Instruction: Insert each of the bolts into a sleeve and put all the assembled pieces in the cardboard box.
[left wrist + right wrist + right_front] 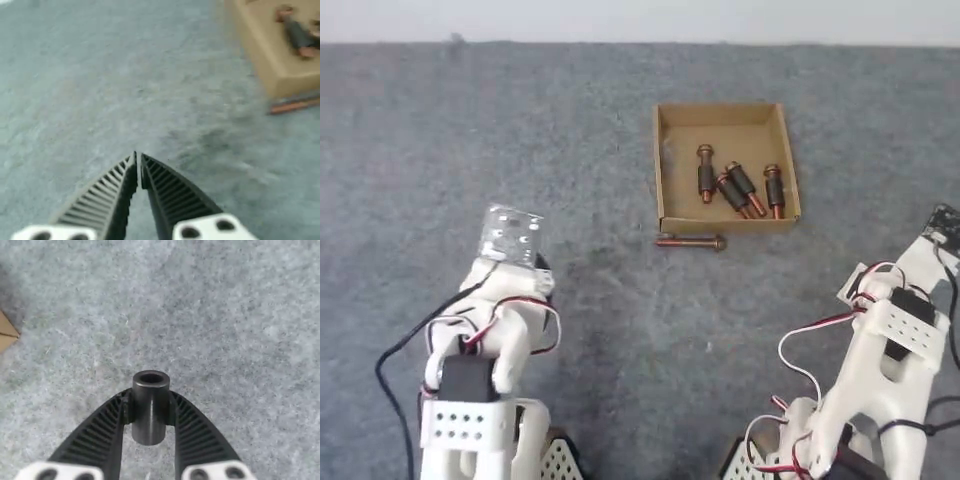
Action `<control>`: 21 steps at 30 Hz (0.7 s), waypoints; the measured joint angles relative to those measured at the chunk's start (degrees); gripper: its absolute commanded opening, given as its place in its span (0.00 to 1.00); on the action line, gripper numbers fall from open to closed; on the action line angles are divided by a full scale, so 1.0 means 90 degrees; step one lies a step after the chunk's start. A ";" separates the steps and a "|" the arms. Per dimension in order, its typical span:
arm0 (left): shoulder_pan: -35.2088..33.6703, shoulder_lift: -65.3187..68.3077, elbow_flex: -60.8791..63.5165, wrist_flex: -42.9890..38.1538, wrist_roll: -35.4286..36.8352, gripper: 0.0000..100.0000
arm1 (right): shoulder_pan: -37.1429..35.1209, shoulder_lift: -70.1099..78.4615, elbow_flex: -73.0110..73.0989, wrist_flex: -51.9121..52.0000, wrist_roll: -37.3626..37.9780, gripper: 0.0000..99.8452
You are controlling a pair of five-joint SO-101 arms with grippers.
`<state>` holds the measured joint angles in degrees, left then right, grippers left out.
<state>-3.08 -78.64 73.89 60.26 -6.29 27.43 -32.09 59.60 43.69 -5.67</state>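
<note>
The cardboard box (667,170) stands at the back of the grey carpet with several assembled bolt-and-sleeve pieces (740,188) lying inside. One bare copper bolt (690,241) lies on the carpet just in front of the box's near wall. The left wrist view has that bolt (295,105) under the box wall (272,65), well away from my left gripper (138,159), which is shut and holds nothing. My right gripper (150,401) is shut on a black sleeve (150,390), held bore-up above the carpet at the right, away from the box.
The left arm (500,310) is at the lower left and the right arm (890,330) at the lower right, both trailing loose wires. A corner of the box (6,332) is in the right wrist view. Open carpet lies between the arms and the box.
</note>
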 measured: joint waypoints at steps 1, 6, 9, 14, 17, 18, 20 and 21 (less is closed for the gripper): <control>0.0166 0.0000 -0.0068 0.0039 0.0000 0.01 | 0.0000 0.0000 0.0000 0.0000 0.0000 0.01; 0.0713 0.0010 -0.0195 0.0039 0.0000 0.01 | 0.0000 0.0000 0.0029 -0.0039 0.0000 0.01; 0.0840 0.0557 -0.0469 -0.0068 0.0000 0.01 | -0.0020 0.0000 0.0059 -0.0107 0.0000 0.01; 0.1319 0.2305 -0.1299 -0.0117 0.0010 0.01 | -0.0049 0.0000 0.0049 -0.0107 0.0000 0.01; 0.1963 0.3477 -0.1670 -0.0313 -0.0039 0.01 | -0.0049 0.0000 0.0049 -0.0107 0.0000 0.01; 0.2188 0.3829 -0.1788 -0.0440 -0.0049 0.02 | -0.0049 0.0000 0.0049 -0.0107 0.0000 0.01; 0.2579 0.4493 -0.1973 -0.0801 -0.0049 0.06 | -0.0049 0.0000 0.0049 -0.0107 0.0000 0.01; 0.2706 0.4796 -0.2051 -0.1026 -0.0049 0.08 | -0.0049 0.0000 0.0049 -0.0107 0.0000 0.01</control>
<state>21.27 -35.47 55.43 51.03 -6.73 26.99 -32.09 60.04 42.73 -5.67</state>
